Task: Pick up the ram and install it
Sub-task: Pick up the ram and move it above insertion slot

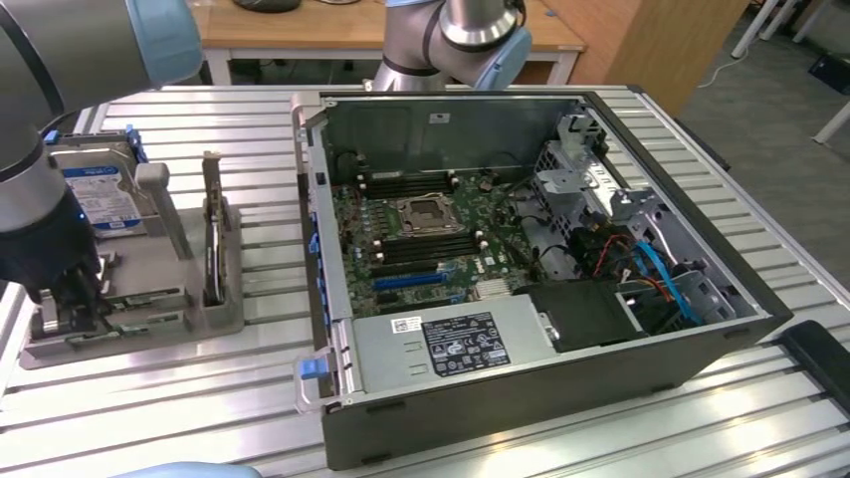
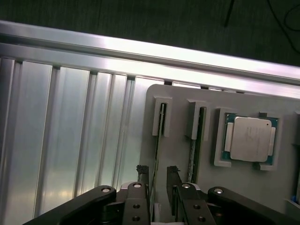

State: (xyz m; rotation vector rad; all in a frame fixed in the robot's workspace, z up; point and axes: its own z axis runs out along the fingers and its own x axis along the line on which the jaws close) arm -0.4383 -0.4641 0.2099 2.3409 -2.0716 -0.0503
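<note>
1. two thin sticks stand on edge in the slots of a grey tray (image 2: 183, 96). we take the one under the claw (image 2: 158, 171) to be the ram (image 2: 161, 119), with the second stick (image 2: 201, 124) just beside it.
2. the ram sits directly between the claw's fingers (image 2: 143, 172). its thin edge faces up, and its long axis runs out from the gap toward the slot's other end, square to the line on which the jaws close.
3. the claw is released. a dark gap shows on each side of the ram, and we see no finger touching it.
4. edge-on, the ram looks dark and very narrow, seated at its end in a pale bracket. we cannot make out chips or label from this angle.
5. a silver processor (image 2: 251, 139) rests in its own pocket beyond the second stick. in the exterior view the open computer case (image 1: 531, 423) lies well apart from the tray, toward the exterior view's right, its motherboard (image 1: 412, 229) exposed.
</note>
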